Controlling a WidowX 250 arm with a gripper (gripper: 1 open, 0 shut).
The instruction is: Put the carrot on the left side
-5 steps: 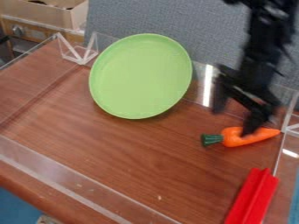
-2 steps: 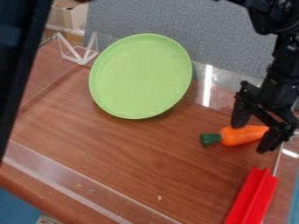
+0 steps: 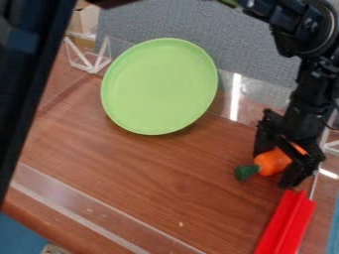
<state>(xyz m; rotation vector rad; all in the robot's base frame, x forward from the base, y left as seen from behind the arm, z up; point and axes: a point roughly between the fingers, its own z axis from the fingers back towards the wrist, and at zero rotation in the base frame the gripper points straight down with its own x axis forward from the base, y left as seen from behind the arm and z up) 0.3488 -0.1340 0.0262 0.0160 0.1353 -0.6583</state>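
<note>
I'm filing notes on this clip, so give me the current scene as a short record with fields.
surface: wooden table
carrot: orange, green stub, lying at right
gripper: open, pointing down, jaws straddling the carrot
carrot held: not yet
plate: green, left of the carrot, apart from it
red bars: front right corner
task status: carrot not on the left side

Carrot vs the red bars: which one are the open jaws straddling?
The carrot: small, orange, with a green stub, between the gripper's open jaws. The red bars lie nearer the camera, untouched.
</note>
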